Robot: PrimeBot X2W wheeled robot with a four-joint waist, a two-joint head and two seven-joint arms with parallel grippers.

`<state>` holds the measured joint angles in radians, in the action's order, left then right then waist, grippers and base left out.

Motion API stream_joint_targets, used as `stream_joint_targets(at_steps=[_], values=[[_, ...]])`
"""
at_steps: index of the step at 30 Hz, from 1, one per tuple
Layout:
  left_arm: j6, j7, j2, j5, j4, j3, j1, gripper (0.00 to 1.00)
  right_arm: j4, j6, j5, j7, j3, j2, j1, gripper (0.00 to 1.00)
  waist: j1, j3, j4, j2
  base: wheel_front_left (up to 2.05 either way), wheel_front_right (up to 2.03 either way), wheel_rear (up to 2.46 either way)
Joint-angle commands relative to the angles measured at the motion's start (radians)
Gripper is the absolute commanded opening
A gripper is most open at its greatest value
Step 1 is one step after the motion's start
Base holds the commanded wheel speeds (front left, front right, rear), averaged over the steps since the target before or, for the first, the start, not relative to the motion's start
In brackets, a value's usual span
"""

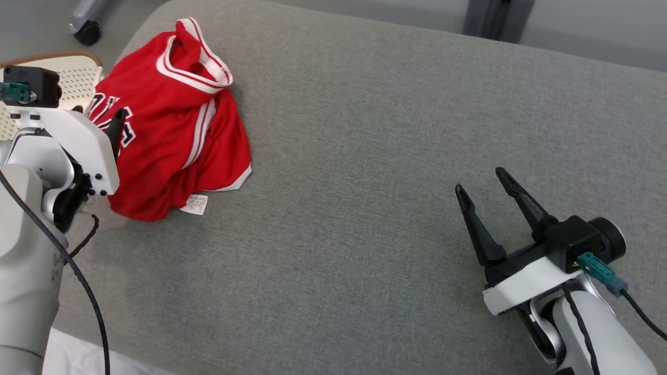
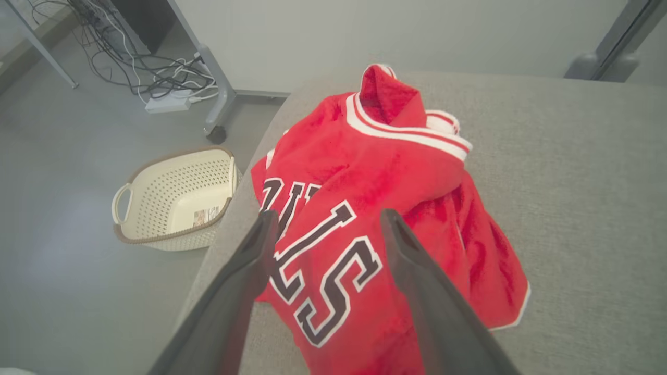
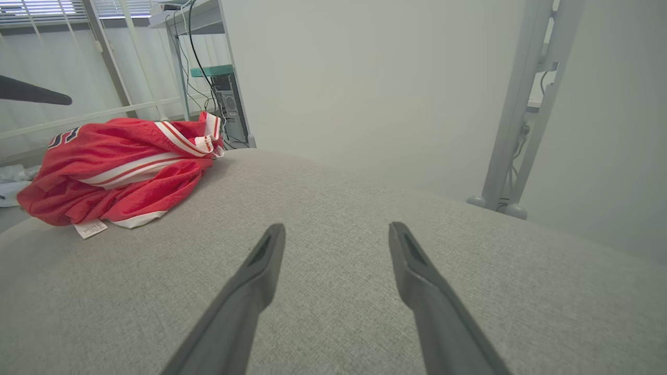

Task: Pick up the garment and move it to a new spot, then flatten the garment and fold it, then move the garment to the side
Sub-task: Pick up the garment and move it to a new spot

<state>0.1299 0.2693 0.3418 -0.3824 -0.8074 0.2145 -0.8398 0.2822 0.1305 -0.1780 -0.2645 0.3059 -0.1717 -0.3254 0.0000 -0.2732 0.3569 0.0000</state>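
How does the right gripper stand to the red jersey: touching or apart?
Apart. In the head view, bare grey cushion lies between the right gripper and the jersey.

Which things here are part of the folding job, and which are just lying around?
For the job:
red jersey, crumpled at the left edge of the grey cushion
left tool, open, pointing at the jersey
right tool, open, over bare cushion

Just lying about:
cream basket on the floor
power strip and cables
caster wheel

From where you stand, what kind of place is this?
Probably an office or lab: a dark computer tower under a metal desk, tangled cables on the grey floor, a grey fabric pad as work surface.
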Motion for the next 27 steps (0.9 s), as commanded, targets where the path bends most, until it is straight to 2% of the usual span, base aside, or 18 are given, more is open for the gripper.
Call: stream_joint_targets(at_steps=[1, 5, 11, 19, 20, 21, 27], values=[[0.001, 0.056, 0.009, -0.045, -0.018, 0.026, -0.03, 1.0, -0.003, 0.0, -0.001, -0.002, -0.001, -0.01, -0.025, 1.0, 0.0, -0.039, -0.047, 0.0, 0.0, 0.0, 0.0], [0.001, 0.157, 0.059, -0.104, -0.052, 0.083, -0.053, 1.0, -0.012, 0.0, -0.005, -0.002, -0.002, -0.006, -0.029, 1.0, 0.0, -0.057, -0.078, 0.0, 0.0, 0.0, 0.0], [0.0, 0.196, 0.097, -0.132, -0.127, 0.101, -0.078, 1.0, -0.021, 0.0, -0.007, -0.002, 0.0, -0.009, -0.037, 1.0, 0.0, -0.08, -0.107, 0.0, 0.0, 0.0, 0.0], [-0.01, 0.197, 0.094, -0.132, -0.199, 0.108, -0.107, 1.0, -0.027, 0.0, -0.002, -0.002, -0.005, -0.005, -0.038, 1.0, 0.0, -0.097, -0.119, 0.0, 0.0, 0.0, 0.0], [-0.01, 0.2, 0.092, -0.135, -0.204, 0.109, -0.112, 0.57, -0.027, 0.0, -0.001, -0.002, -0.005, -0.005, -0.039, 1.0, 0.0, -0.098, -0.118, 0.0, 0.0, 0.0, 0.0], [-0.009, 0.198, 0.091, -0.137, -0.208, 0.111, -0.118, 0.0, -0.027, 0.0, 0.0, -0.002, -0.004, -0.004, -0.039, 1.0, 0.0, -0.099, -0.118, 0.0, 0.0, 0.0, 0.0], [-0.004, 0.159, 0.082, -0.131, -0.214, 0.13, -0.136, 0.0, -0.021, 0.0, 0.0, -0.002, -0.005, 0.0, -0.047, 1.0, 0.0, -0.096, -0.117, 0.0, 0.0, 0.0, 0.0]])
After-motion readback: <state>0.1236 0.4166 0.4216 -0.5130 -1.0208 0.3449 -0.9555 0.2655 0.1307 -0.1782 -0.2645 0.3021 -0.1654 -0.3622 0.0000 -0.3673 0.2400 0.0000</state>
